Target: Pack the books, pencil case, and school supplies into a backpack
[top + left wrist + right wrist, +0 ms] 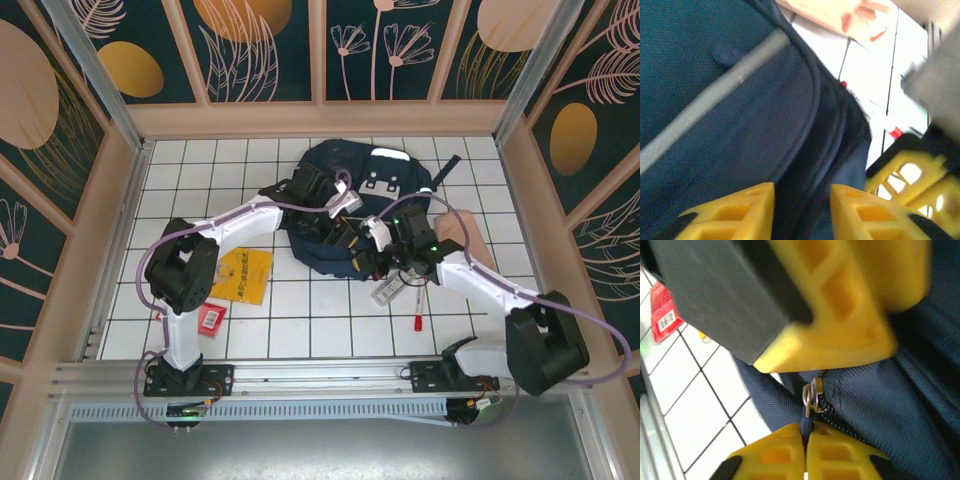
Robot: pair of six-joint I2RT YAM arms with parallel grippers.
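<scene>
Now | R gripper point(805, 450) pinching zip pull point(811, 397) | L gripper point(802, 210) half-spread over backpack point(740, 125), no grip | pull along track, fabric taut

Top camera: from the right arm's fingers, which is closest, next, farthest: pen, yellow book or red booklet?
1. Pen, close by, toward the near edge.
2. Yellow book, off to the left.
3. Red booklet, farthest left, near the front edge.

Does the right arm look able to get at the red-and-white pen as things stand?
Probably not right away. The right fingers are pinched on the zipper pull of the backpack. The pen lies uncovered on the tiles close beside that arm, so after letting go the way looks free.
</scene>
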